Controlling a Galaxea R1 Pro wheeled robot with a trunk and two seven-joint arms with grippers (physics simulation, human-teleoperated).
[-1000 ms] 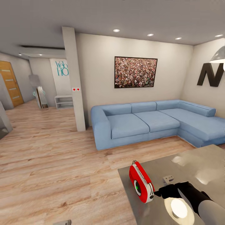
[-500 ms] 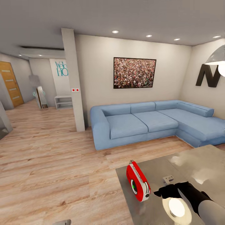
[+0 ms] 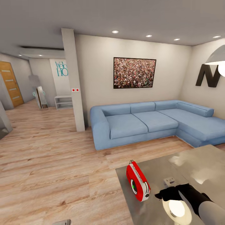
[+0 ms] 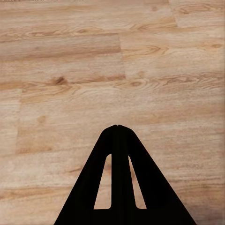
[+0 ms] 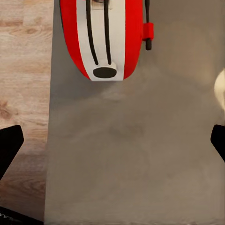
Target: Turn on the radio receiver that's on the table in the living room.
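Right gripper [image 3: 160, 196] has drawn back from the radio receiver [image 3: 137, 181].

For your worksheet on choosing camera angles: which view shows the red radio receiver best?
The head view: the whole radio receiver stands upright near the table corner, dial and handle visible. The right wrist view gives a closer look at its white side trim, cut off by the frame edge. The left wrist view faces wood floor.
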